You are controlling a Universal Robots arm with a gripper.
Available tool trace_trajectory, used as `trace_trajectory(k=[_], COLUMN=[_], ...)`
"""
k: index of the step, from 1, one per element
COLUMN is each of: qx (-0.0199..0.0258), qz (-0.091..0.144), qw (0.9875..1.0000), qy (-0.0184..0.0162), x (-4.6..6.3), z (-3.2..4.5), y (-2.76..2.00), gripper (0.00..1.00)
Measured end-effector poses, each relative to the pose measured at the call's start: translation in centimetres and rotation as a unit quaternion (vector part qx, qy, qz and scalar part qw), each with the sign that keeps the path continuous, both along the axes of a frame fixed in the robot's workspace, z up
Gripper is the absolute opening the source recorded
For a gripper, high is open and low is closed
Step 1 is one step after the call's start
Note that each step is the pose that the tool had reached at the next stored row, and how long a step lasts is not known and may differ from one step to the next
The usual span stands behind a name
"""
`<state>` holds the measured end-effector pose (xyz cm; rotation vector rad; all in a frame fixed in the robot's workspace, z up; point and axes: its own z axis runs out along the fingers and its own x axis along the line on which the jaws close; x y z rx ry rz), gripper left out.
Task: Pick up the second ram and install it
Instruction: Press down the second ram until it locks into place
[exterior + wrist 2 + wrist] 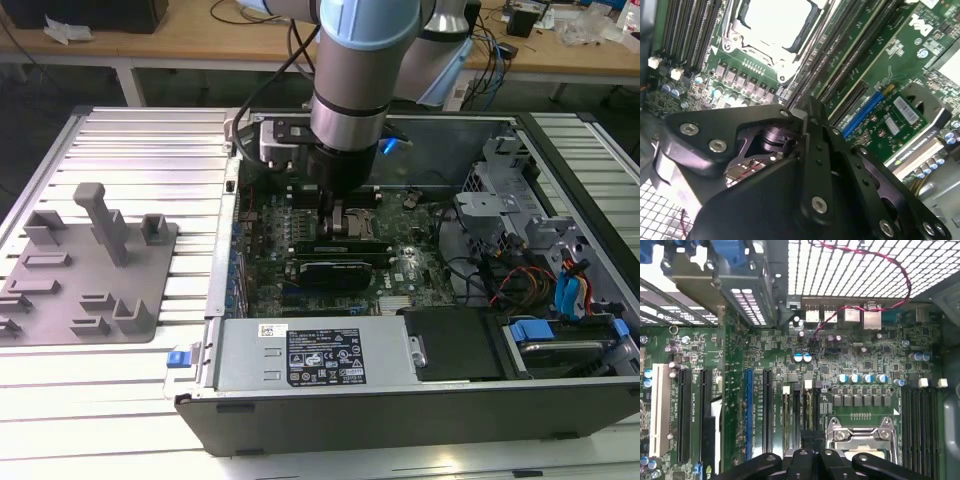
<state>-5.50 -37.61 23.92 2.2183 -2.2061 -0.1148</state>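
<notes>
First wrist view: the pincer (810,457) is reaching down onto the motherboard (865,360) with its black fingers (801,458) clenched tight together, no gap showing between them. The second ram (809,412) is standing edge-up in its slot, running straight out from under the fingertips, and a neighbouring memory stick (790,412) is sitting just beside it in the next slot. Whether the tips are pinching the stick's top edge or only pressing on it, I cannot tell. The processor socket (862,437) is lying close on the pincer's other side, and a white slot latch (807,385) is marking the far end of the ram's slot.

In the exterior view, the pincer (338,215) is hanging straight down inside the open computer case (400,415), well apart from the grey parts fixture (90,270) out on the table.

By my judgement, the seating stage is under way. Doing it well is calling for force going straight down along the slot, the stick staying upright and level end to end, and the tips keeping clear of the neighbouring stick and the socket frame; any tilt is risking a half-seated end or bent contacts.
</notes>
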Motion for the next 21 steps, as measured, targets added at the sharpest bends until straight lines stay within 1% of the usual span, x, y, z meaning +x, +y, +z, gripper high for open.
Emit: trace_trajectory(k=[1, 3, 5, 6, 11, 17, 19, 21], qx=[0.0000, -0.0001, -0.0001, 0.0000, 0.0000, 0.0001, 0.0007, 0.0002], qz=[0.001, 0.001, 0.001, 0.001, 0.001, 0.001, 0.001, 0.001], qw=[1.0000, 1.0000, 1.0000, 1.0000, 1.0000, 1.0000, 1.0000, 1.0000], qy=[0.0000, 0.0001, 0.0001, 0.0001, 0.0001, 0.0000, -0.0003, 0.0000], x=[-0.13, -0.17, -0.18, -0.18, -0.18, -0.18, -0.17, -0.18], z=[-0.24, -0.44, -0.45, -0.74, -1.00, -1.11, -1.00, -0.18], y=[0.14, 0.15, 0.15, 0.15, 0.15, 0.15, 0.17, 0.16], gripper=[0.08, 0.08, 0.08, 0.08, 0.08, 0.08, 0.08, 0.08])
